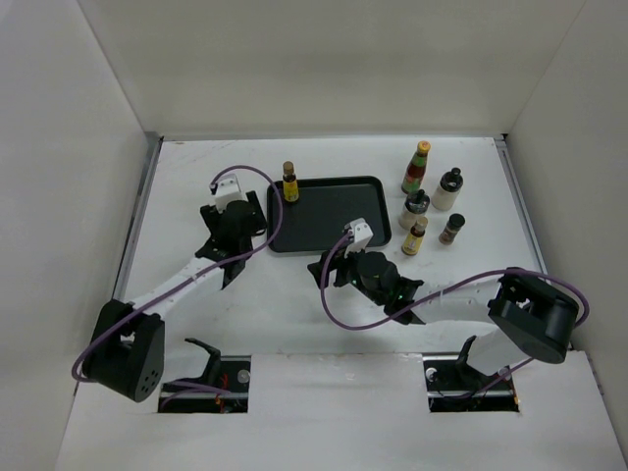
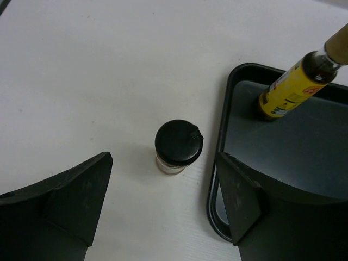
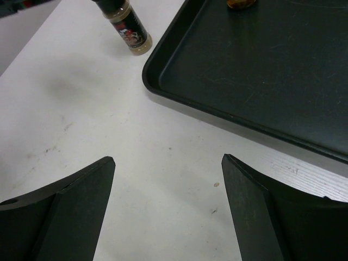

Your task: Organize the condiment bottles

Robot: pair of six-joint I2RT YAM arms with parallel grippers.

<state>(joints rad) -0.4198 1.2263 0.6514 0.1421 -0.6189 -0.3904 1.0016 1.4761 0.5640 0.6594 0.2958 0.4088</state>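
A short dark-lidded spice jar (image 2: 178, 147) stands on the table just left of the black tray (image 2: 283, 157). My left gripper (image 2: 165, 163) hangs over it, open, a finger on each side and not touching it. The same jar (image 3: 129, 30) shows at the top of the right wrist view. A yellow-labelled bottle (image 1: 290, 183) stands in the tray's back left corner (image 2: 291, 87). My right gripper (image 3: 168, 163) is open over bare table by the tray's front edge (image 1: 329, 263). Right of the tray stand a yellow-capped red and green bottle (image 1: 416, 167), a white black-capped one (image 1: 447, 189), a pale shaker (image 1: 414, 209), a small yellow-labelled bottle (image 1: 415, 236) and a dark spice jar (image 1: 452, 229).
The tray (image 1: 329, 216) lies at the table's middle, holding only the one bottle. White walls close in the table at the back and on both sides. Purple cables loop over both arms.
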